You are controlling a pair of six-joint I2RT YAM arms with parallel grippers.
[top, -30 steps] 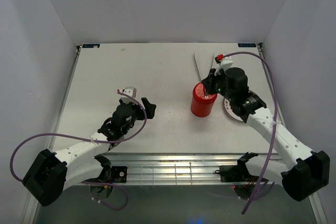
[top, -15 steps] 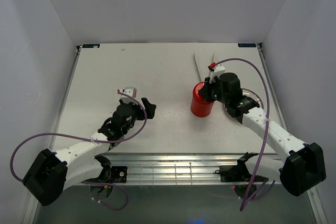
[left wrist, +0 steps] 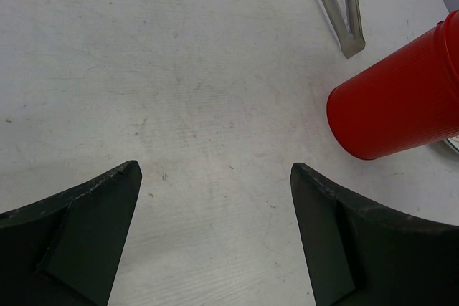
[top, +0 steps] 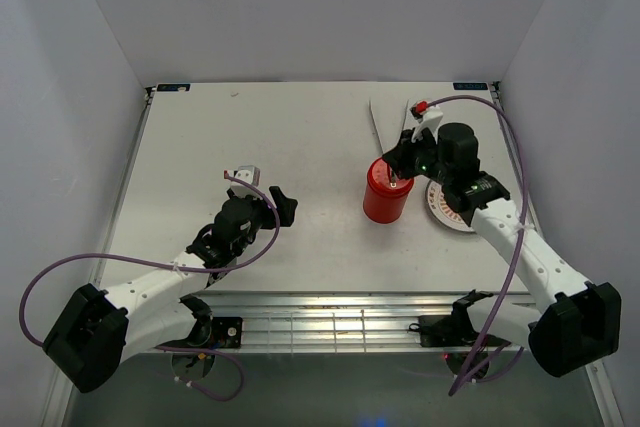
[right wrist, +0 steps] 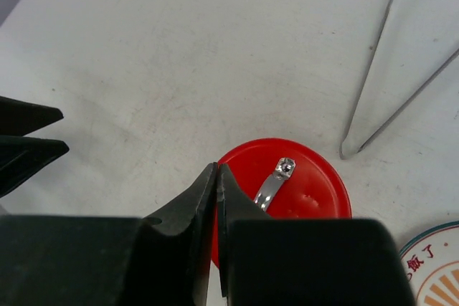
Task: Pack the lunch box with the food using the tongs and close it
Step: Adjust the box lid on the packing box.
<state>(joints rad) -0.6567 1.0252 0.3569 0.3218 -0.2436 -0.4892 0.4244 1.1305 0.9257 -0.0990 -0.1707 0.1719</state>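
The red lunch box (top: 385,197) stands upright right of centre with its lid (right wrist: 305,188) on top; a small metal strap (right wrist: 271,184) lies across the lid. My right gripper (right wrist: 216,168) is shut with nothing in it, its tips over the lid's left edge (top: 400,162); contact cannot be told. The silver tongs (top: 385,122) lie on the table behind the box, also in the right wrist view (right wrist: 401,84). My left gripper (left wrist: 215,170) is open and empty over bare table, far left of the box (top: 282,202). The food is out of view.
An orange-patterned plate (top: 450,209) sits right of the box, partly under the right arm, and its rim (right wrist: 434,266) shows in the right wrist view. The left wrist view shows the box's ribbed wall (left wrist: 401,105) and the tongs' joined end (left wrist: 348,37). White walls enclose the table.
The right arm dipped toward the lunch box half a second ago and has drawn back up and to the right. Its jaws stayed shut. The left arm has not moved.
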